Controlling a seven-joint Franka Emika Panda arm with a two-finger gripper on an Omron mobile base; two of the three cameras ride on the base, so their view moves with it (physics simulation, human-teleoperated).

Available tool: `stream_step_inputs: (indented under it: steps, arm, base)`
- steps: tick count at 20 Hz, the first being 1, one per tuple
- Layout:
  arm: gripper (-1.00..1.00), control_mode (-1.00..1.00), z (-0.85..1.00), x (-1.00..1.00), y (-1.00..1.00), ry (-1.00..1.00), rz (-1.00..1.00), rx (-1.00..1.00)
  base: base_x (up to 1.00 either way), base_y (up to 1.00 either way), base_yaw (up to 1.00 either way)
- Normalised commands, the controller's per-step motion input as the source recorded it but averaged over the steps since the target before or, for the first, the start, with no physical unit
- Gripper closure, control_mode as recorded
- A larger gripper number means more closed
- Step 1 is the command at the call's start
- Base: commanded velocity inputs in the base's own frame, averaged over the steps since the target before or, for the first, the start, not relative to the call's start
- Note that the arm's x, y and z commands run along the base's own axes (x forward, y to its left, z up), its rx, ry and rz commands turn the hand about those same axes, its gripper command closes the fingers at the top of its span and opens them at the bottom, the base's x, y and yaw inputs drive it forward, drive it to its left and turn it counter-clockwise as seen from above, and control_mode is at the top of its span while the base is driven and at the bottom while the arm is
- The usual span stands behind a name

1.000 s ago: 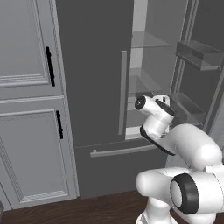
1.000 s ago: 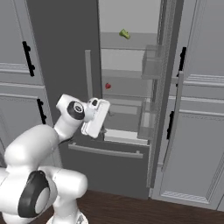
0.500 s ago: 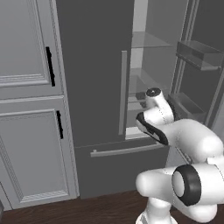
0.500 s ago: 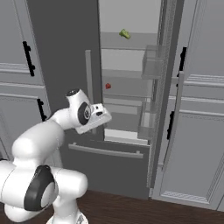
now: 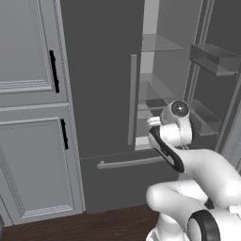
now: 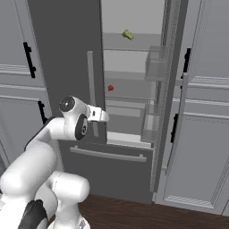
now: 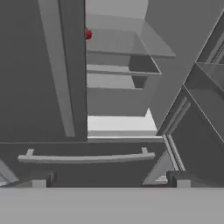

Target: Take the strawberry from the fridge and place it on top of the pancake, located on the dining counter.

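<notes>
The fridge stands with its left door shut and its right door swung open. The strawberry lies on a middle glass shelf, tiny and red. In the hand view the strawberry sits at the top, half hidden behind the left door's edge. My gripper is open and holds nothing, its fingertips wide apart. It hangs in front of the fridge at the height of the lower shelves, below the strawberry and well short of it. The hand points toward the opening. The pancake and the dining counter are out of view.
A small green item lies on the upper shelf. The open door carries clear bins to the right of the opening. The bottom drawer's bar handle runs just below the hand. Panelled cabinets flank the fridge.
The wrist has turned so the hand points into the fridge opening, and the forearm has drawn back and down. The jaws have stayed open.
</notes>
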Motion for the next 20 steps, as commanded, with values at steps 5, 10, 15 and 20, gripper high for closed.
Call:
stream_step_inputs:
  steps: [5,10,15,20]
  arm:
    - [-1.00,-1.00,0.91,0.16,0.47,-0.45,-0.20,0.14]
    - [-1.00,-1.00,0.55,0.17,0.00,0.07,-0.12,0.36]
    - [-1.00,-1.00,0.72,0.11,0.21,0.24,0.06,0.24]
    - [-1.00,-1.00,0.47,0.00,0.21,0.03,0.17,-0.05]
  base:
    - [0.00,0.00,0.00]
    - [0.00,0.00,0.00]
    - [0.00,0.00,0.00]
    - [0.00,0.00,0.00]
